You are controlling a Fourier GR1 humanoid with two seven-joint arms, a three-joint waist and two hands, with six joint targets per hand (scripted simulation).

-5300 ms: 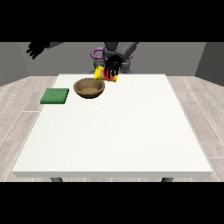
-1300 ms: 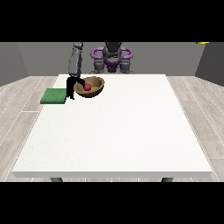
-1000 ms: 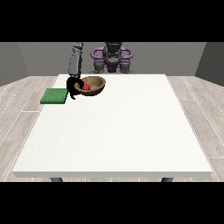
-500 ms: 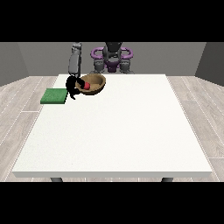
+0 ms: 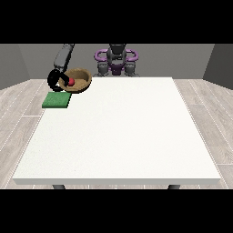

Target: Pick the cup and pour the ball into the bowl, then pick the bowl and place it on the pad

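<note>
The red ball [image 5: 71,81] already lies in the wooden bowl [image 5: 78,80]. The robot hand [image 5: 54,79] at the view's left grips the bowl's rim, holding it tilted above the desk [image 5: 118,132], beside the green pad [image 5: 57,100]. Placing remains.

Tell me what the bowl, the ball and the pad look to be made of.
Bowl: looks like wood, brown with a matte finish and a lighter inside. Ball: smooth red, perhaps plastic or rubber; too small to tell. Pad: flat, dull green, possibly foam or cloth; no texture shows.
</note>
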